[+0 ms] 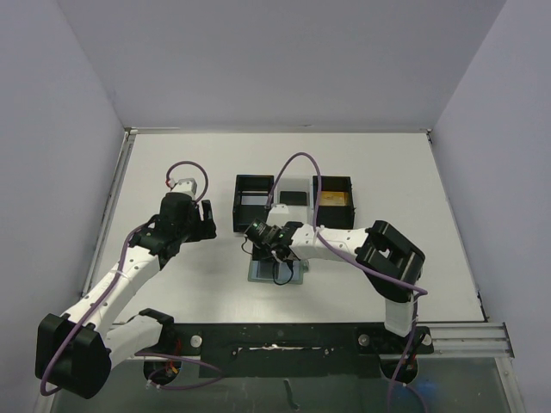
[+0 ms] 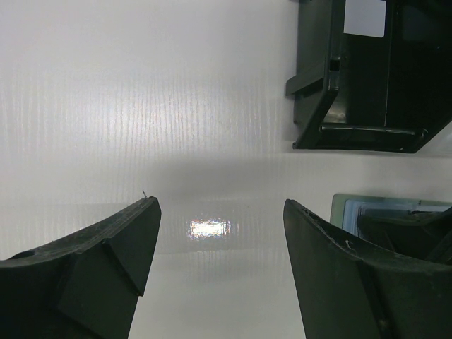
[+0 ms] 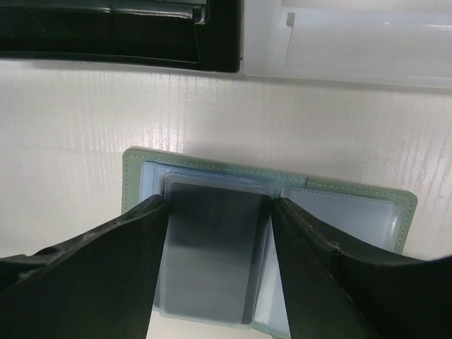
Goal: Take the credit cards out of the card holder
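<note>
I've got a gold card (image 1: 334, 200) sitting in a box (image 1: 348, 182), dark card (image 3: 212, 247) still in the card holder (image 3: 134, 176); my right hand (image 3: 219, 203) straddles it, can't tell if it's gripping, left hand (image 2: 220, 205) wide open, empty.

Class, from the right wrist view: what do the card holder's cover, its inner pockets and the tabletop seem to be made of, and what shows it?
Card holder cover: probably leather or imitation, matte green, with a stitched seam along its edge. Inner pockets: likely thin plastic, translucent pale blue with a soft sheen. Tabletop: seemingly corrugated plastic board, white and slightly glossy, with fine parallel ribs.
</note>
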Available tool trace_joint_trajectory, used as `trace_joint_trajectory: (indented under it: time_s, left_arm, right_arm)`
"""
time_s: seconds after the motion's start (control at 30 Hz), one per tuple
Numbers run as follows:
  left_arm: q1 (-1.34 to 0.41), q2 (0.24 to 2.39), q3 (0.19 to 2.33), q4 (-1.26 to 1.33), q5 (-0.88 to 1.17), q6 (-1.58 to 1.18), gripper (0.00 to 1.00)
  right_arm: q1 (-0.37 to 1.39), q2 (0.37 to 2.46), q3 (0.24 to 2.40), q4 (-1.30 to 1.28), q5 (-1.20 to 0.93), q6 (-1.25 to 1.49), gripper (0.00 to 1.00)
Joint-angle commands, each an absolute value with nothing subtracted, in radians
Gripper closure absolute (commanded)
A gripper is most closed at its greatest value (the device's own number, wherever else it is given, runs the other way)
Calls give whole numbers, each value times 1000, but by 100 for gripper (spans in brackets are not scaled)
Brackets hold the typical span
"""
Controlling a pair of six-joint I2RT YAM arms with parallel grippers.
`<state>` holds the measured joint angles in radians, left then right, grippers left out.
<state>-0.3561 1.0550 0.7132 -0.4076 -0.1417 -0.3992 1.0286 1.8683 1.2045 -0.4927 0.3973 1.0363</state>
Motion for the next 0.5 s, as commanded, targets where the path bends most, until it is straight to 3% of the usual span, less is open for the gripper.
trace_joint_trajectory:
  time_s: [0.0, 0.07, 0.2, 0.47]
  left_arm:
    - [-349, 1047, 735, -379, -128, -399, 30]
    - [-348, 1046, 734, -376, -123, -399, 30]
    - [-348, 1050, 735, -374, -118, -398, 30]
    - [-348, 1049, 734, -376, -119, -397, 30]
  right_arm:
    - [1031, 1868, 1209, -489, 381, 1002, 42]
    - [1028, 1861, 1207, -481, 372, 992, 42]
    - [1025, 1865, 1214, -481, 355, 973, 30]
    - [1028, 1893, 1224, -492, 347, 967, 33]
